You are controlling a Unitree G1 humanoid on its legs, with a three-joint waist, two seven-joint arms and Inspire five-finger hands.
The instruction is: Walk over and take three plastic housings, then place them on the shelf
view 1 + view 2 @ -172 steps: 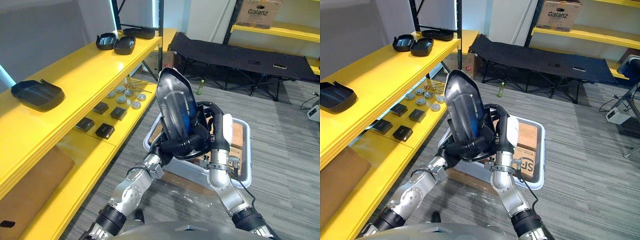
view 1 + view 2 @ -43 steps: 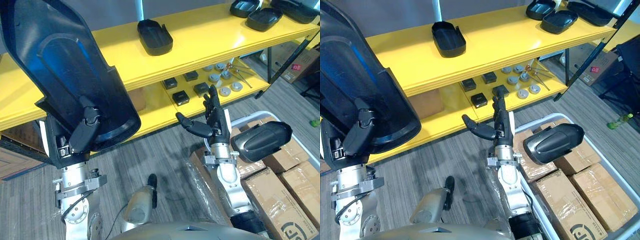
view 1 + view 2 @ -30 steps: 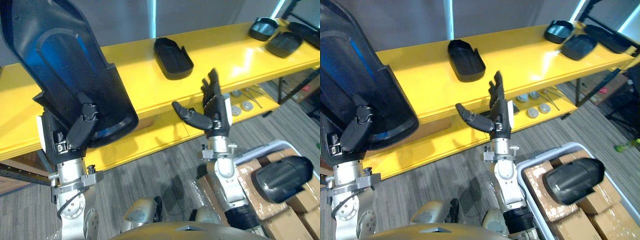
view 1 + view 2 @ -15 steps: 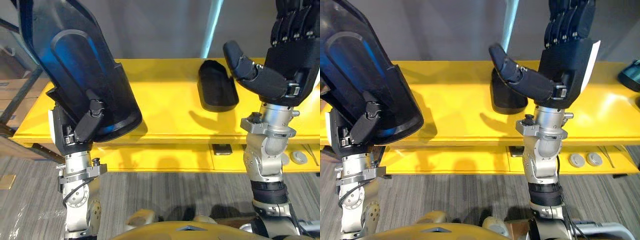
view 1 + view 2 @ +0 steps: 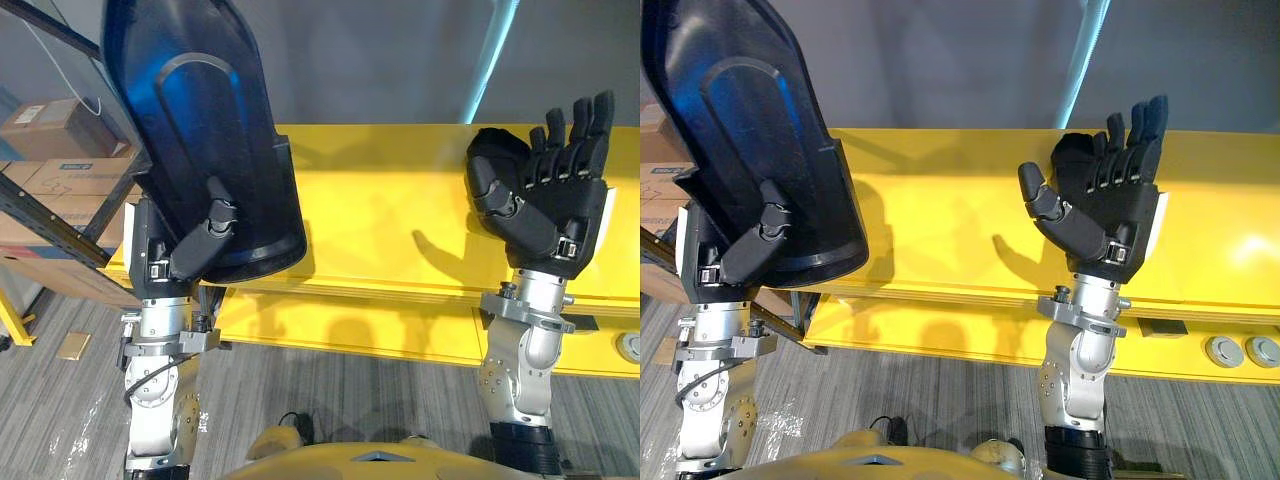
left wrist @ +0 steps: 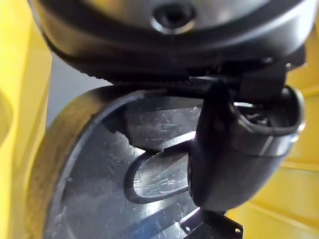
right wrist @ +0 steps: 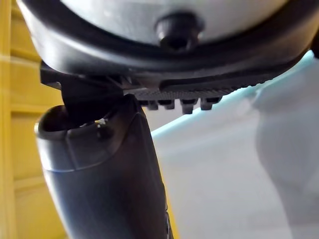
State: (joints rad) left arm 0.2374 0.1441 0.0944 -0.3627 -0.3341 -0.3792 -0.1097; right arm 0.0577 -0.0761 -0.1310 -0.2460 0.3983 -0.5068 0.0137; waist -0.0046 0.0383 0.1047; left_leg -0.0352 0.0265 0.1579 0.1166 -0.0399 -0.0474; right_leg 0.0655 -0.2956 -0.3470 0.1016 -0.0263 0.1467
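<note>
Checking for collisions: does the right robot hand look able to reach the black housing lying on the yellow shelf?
Probably yes: the right robot hand is open, raised just in front of the black housing on the yellow shelf, nothing between them.

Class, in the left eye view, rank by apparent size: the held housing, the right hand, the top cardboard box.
1. housing
2. right hand
3. box, though it stands farther off and is partly hidden.

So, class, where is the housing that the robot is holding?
In the eye views the housing stands upright at the left, gripped low down by the left hand, in front of the left end of the yellow shelf.
</note>
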